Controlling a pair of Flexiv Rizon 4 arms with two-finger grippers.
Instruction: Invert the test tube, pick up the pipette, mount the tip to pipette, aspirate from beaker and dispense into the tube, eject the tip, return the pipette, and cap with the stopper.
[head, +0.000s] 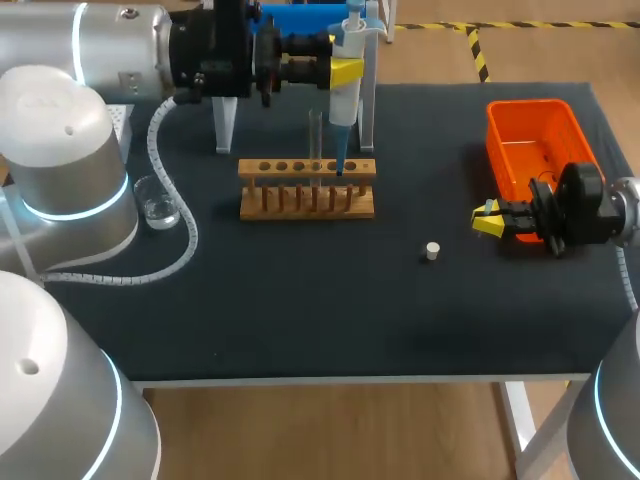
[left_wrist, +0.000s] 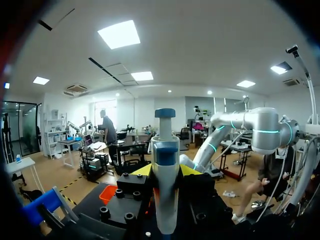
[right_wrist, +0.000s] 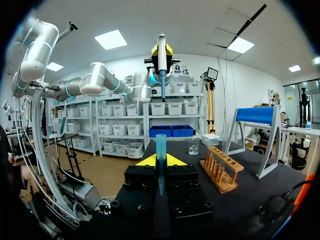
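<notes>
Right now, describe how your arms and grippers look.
The left arm and right arm are silver-grey rounded tubes with glowing cyan rings at the joints. A white spiral cable runs along the left one. The left gripper and right gripper are black, boxy and studded with bolts, each with two yellow-tipped fingers.

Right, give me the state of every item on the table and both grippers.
pipette: upright, raised above table.
left gripper: shut on pipette.
pipette tip: held, off the pipette.
right gripper: shut on pipette tip.
test tube: upright in rack, uncapped.
stopper: loose on table.
beaker: upright on table.
orange bin: looks empty.
</notes>
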